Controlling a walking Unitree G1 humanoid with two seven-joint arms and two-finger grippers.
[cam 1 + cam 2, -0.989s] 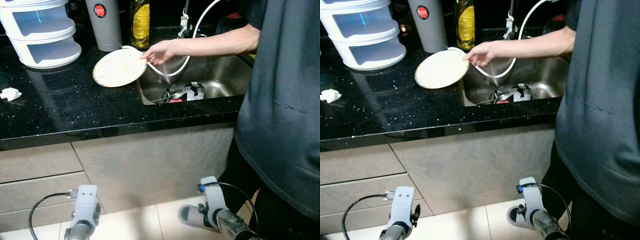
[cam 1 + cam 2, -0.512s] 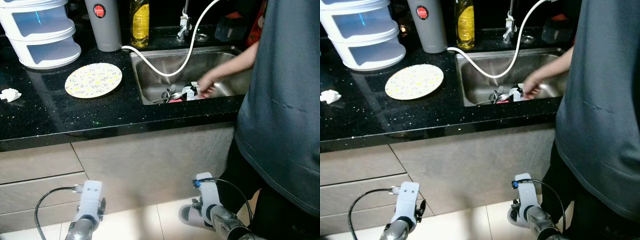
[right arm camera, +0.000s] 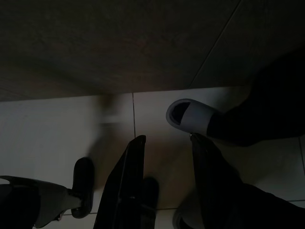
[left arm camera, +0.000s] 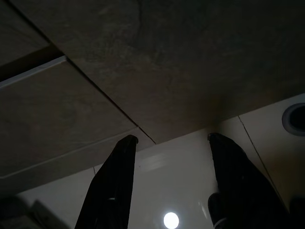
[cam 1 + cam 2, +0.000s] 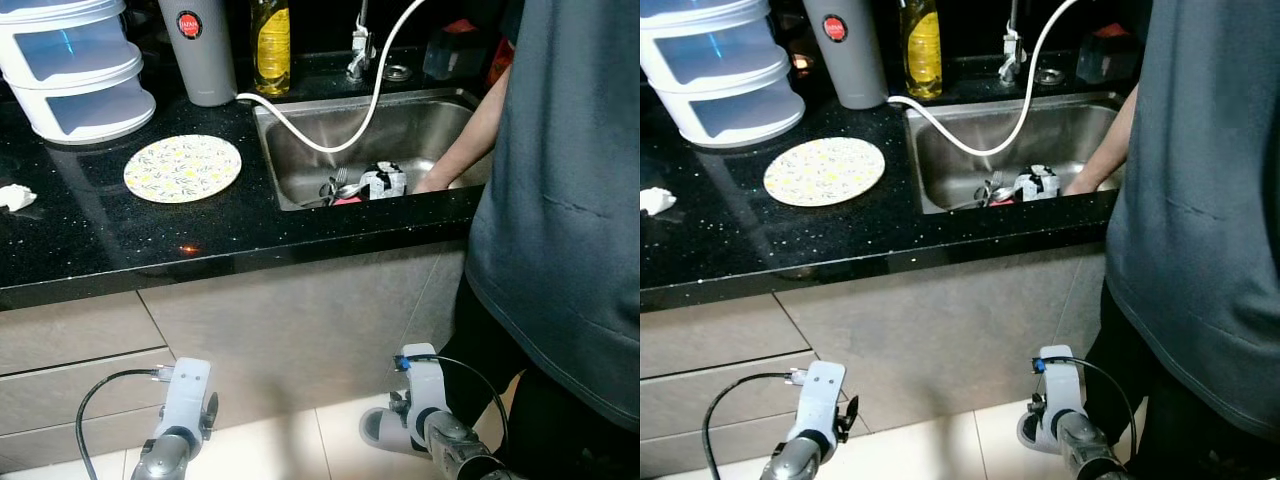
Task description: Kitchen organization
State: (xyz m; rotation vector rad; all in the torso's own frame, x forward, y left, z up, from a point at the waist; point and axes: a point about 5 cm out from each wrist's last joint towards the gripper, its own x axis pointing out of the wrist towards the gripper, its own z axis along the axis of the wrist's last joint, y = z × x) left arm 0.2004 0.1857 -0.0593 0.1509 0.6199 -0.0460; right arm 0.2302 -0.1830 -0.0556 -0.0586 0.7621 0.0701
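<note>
On the black speckled worktop (image 5: pixel 200 235), a floral plate (image 5: pixel 183 168) is lying flat just beside the left rim of the steel sink (image 5: pixel 300 150), roughly midway between the worktop's front and back edges. A white stacked drawer unit (image 5: pixel 75 65) is sitting toward the back left corner, with a grey canister (image 5: pixel 197 50) and a bottle of yellow liquid (image 5: pixel 270 45) standing along the back edge. A crumpled white scrap (image 5: pixel 15 197) is resting near the left edge. A white hose (image 5: pixel 375 95) is curving down from the tap (image 5: pixel 357 45) into the sink, where cutlery (image 5: pixel 338 186) and a black-and-white object (image 5: pixel 383 180) are lying near the front wall (exact items too small to tell). A person in a grey shirt (image 5: pixel 565 200) is standing at the right end of the worktop, one hand (image 5: pixel 435 182) reaching into the sink.

Both arms are hanging idle below the worktop, in front of the cabinet front (image 5: pixel 300 320). Left gripper (image 4: pixel 171 143) is hanging released, fingers well apart over pale floor tiles (image 4: pixel 176 186). Right gripper (image 3: pixel 167 140) is hanging with its fingers parted and nothing between them, a grey slipper (image 3: pixel 190 117) near its tips.
</note>
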